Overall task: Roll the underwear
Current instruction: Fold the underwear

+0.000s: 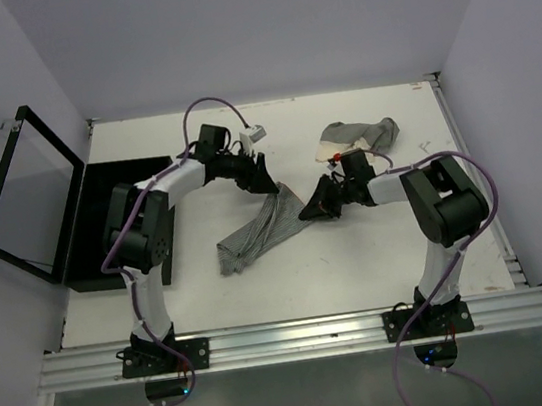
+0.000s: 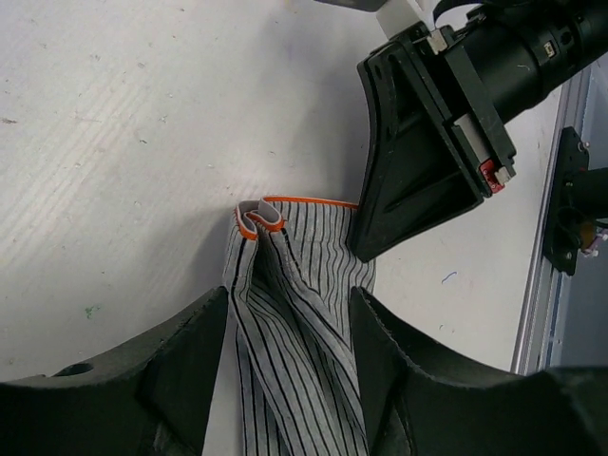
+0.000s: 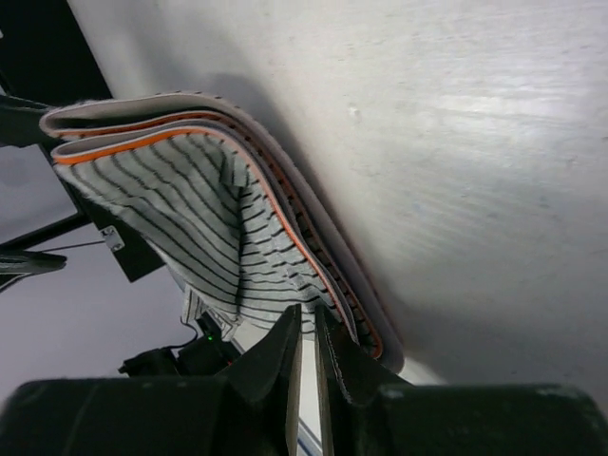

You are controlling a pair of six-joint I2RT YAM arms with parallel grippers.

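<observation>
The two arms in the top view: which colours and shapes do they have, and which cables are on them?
The left arm and the right arm have white links between bulky black joints, on black base plates. A purple cable loops along each. The left gripper and the right gripper are black, with wedge-shaped fingers. A small white box sits at the left wrist.

You have bright, even overhead light; the white table (image 1: 360, 261) carries only soft shadows. In your right wrist view the cloth (image 3: 190, 218) throws a dark shadow, and the near fingers (image 3: 271, 366) blur.
</observation>
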